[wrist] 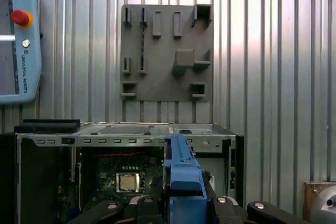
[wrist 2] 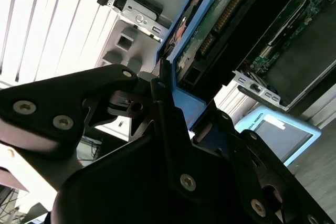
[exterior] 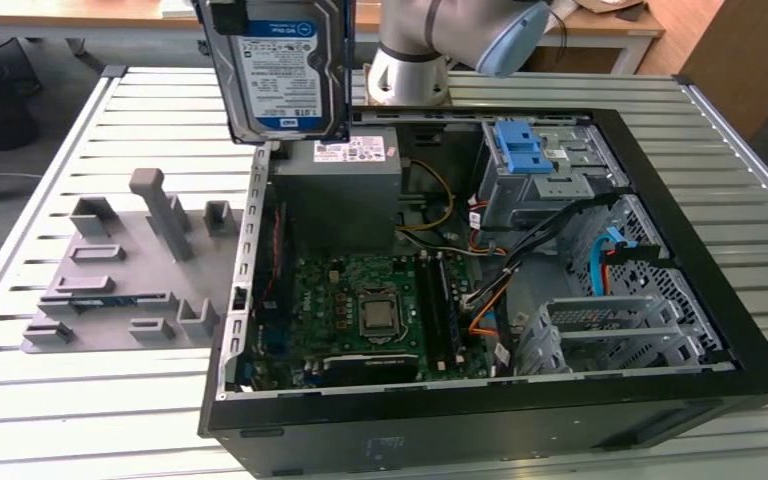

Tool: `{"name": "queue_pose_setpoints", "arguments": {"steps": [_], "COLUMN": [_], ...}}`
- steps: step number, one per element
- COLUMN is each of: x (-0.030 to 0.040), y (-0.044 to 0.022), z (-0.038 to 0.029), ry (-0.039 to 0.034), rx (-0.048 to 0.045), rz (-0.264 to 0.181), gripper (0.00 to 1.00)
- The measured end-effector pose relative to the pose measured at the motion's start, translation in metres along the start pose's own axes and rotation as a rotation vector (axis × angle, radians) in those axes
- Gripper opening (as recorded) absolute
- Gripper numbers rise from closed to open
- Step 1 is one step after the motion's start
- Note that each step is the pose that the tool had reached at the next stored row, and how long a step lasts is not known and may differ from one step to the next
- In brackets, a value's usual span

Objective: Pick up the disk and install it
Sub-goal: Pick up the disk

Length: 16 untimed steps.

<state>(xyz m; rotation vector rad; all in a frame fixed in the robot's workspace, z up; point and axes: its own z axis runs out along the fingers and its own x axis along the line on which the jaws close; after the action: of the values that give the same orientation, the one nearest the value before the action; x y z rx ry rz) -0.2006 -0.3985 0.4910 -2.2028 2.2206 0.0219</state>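
Observation:
The disk point(exterior: 277, 70), a silver-grey hard drive with a white-and-blue label, hangs upright in the air above the back left corner of the open computer case point(exterior: 491, 300). Its blue carrier frame point(wrist: 184, 171) runs between the black fingers point(wrist: 226, 205) of my gripper point(wrist: 184, 205), which is shut on it. In the second wrist view the gripper point(wrist 2: 176, 121) clamps the blue frame point(wrist 2: 202, 106), and the drive's green circuit board point(wrist 2: 210, 30) faces the camera.
Inside the case are the motherboard point(exterior: 364, 305), a grey power-supply box point(exterior: 337, 190) and a drive cage with a blue latch point(exterior: 524, 150). A grey fixture plate point(exterior: 131, 270) lies on the slatted table point(exterior: 77, 400) at the exterior view's left. A teach pendant point(wrist: 16, 35) lies beside the case.

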Motion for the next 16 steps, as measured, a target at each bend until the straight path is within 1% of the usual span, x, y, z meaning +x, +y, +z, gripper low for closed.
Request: {"name": "queue_pose_setpoints", "arguments": {"steps": [8, 16], "x": [0.0083, 0.0157], "y": [-0.0132, -0.0282], "z": [-0.0002, -0.0003], "ry": [0.0, 0.0], "rx": [-0.0001, 0.0], "rz": [0.0, 0.0], "gripper": [0.36, 0.36]}}
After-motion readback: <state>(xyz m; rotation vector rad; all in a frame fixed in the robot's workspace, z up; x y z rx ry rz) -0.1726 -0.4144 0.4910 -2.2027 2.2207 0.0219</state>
